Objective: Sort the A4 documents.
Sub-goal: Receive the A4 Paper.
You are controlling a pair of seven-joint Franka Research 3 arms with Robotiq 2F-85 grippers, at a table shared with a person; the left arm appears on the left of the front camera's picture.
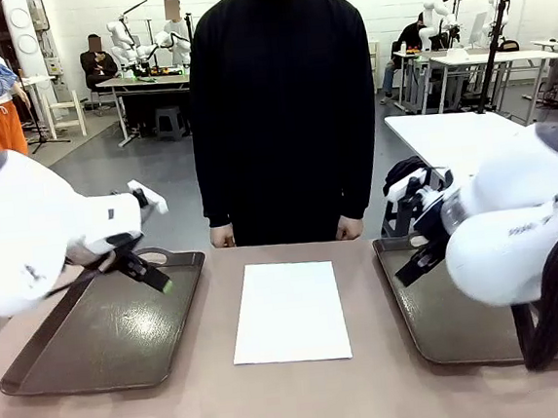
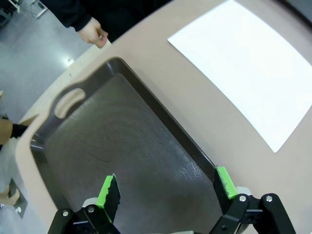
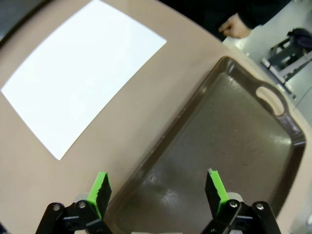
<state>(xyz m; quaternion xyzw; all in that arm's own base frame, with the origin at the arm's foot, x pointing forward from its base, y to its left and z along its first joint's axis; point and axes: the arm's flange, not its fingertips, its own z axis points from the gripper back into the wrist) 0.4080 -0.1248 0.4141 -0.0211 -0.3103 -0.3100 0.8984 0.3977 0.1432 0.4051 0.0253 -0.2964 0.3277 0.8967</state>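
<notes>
Both arms are hovering with jaws spread wide and gripping nothing — the left gripper [image 2: 166, 184] over the left tray [image 1: 38, 362], the right gripper [image 3: 158, 181] over the right tray [image 1: 404, 296] — while the A4 documents [image 1: 289, 312] are lying flat on the table [image 1: 296, 403] between the two trays, in front of the person [image 1: 283, 111] standing at the far side. The hazard is looking plain: thin paper lying flush is offering no raised edge anywhere, so a pinch could be crumpling a sheet, pushing it toward a tray rim, or lifting several sheets together
</notes>
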